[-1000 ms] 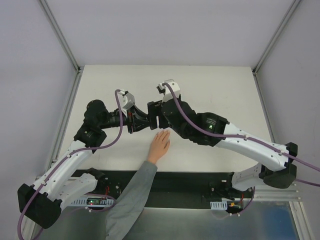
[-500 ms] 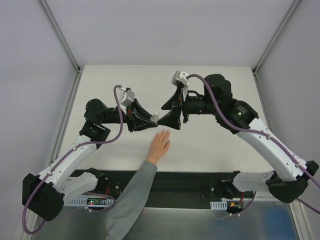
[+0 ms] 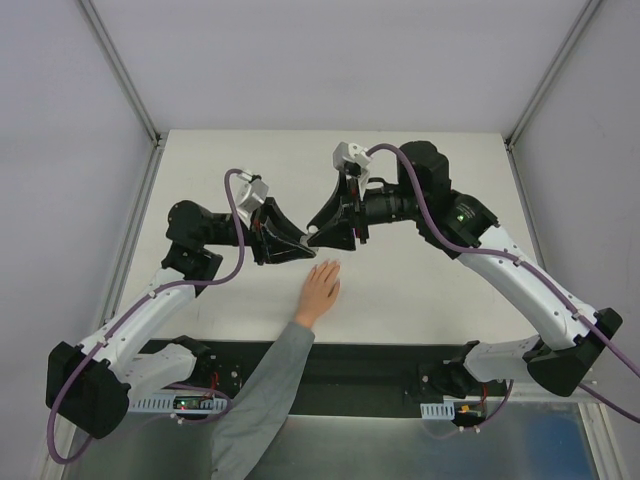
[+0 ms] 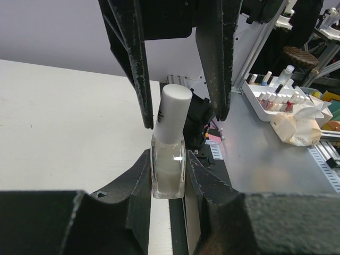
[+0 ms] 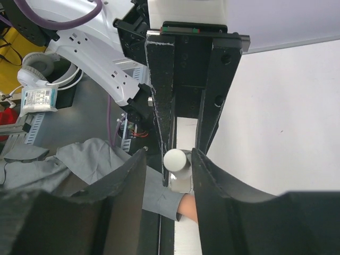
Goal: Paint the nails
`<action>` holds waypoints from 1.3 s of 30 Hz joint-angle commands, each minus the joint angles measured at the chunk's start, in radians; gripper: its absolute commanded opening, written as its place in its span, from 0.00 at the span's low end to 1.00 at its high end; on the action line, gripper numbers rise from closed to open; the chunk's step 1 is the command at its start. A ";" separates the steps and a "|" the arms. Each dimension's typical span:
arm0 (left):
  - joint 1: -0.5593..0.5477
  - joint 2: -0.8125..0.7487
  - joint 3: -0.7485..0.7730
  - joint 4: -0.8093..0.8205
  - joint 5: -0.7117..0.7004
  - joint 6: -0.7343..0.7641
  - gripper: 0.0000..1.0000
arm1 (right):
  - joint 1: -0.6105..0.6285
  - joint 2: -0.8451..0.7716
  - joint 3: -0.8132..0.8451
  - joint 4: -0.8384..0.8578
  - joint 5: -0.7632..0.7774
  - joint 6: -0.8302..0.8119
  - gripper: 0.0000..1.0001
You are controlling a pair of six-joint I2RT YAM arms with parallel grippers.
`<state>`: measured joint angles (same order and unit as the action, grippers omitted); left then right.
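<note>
A pale hand with a grey sleeve lies flat on the white table, fingers pointing away from the arm bases. Its nails are too small to make out. Just beyond the fingertips my left gripper is shut on a small translucent bottle with a white cap, held upright in the left wrist view. My right gripper faces it, open. Its fingers stand on either side of the cap, with a gap on at least one side. The hand shows below the bottle.
Off the table to the side, a white tray holds several small polish bottles, with a crumpled tissue beside it on a metal bench. Metal frame posts rise at the table's back corners. Headphones hang off-table.
My right arm has risen a little, turned toward the left gripper and brought its jaws around the bottle's cap, narrowing them. The left gripper has kept its hold on the bottle.
</note>
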<state>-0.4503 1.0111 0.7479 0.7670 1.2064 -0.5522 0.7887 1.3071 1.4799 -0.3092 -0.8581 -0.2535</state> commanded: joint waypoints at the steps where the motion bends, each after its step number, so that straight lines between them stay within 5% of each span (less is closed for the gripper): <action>1: 0.002 0.000 0.001 0.081 0.035 -0.017 0.00 | -0.005 0.007 0.010 0.076 -0.050 -0.017 0.36; 11: 0.009 -0.016 -0.007 0.077 -0.007 -0.008 0.00 | -0.005 -0.002 -0.073 0.148 -0.052 0.054 0.02; 18: 0.025 -0.040 -0.016 0.046 -0.063 0.018 0.00 | 0.001 -0.017 -0.191 0.242 0.022 0.197 0.00; 21: 0.041 -0.060 -0.021 0.005 -0.140 0.057 0.00 | 0.018 -0.055 -0.268 0.291 0.167 0.276 0.00; 24: 0.050 -0.077 -0.007 -0.124 -0.250 0.159 0.00 | 0.072 -0.106 -0.305 0.253 0.483 0.384 0.00; 26: 0.053 -0.091 -0.001 -0.207 -0.303 0.196 0.00 | 0.229 -0.137 -0.291 0.071 1.076 0.542 0.00; 28: 0.058 -0.100 0.005 -0.260 -0.349 0.234 0.00 | 0.346 -0.157 -0.259 -0.077 1.517 0.678 0.01; 29: 0.059 -0.100 0.007 -0.270 -0.353 0.242 0.00 | 0.430 -0.140 -0.235 -0.120 1.603 0.763 0.01; 31: 0.059 -0.106 0.004 -0.275 -0.357 0.255 0.00 | 0.483 -0.058 -0.130 -0.218 1.718 0.798 0.00; 36: 0.059 -0.103 0.010 -0.279 -0.318 0.265 0.00 | 0.512 0.015 -0.023 -0.222 1.714 0.659 0.01; 39: 0.058 -0.103 0.018 -0.279 -0.263 0.270 0.00 | 0.511 0.018 0.020 -0.228 1.691 0.607 0.12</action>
<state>-0.4145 0.9188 0.7002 0.4267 0.9771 -0.3210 1.2915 1.3266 1.4406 -0.3939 0.7334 0.4255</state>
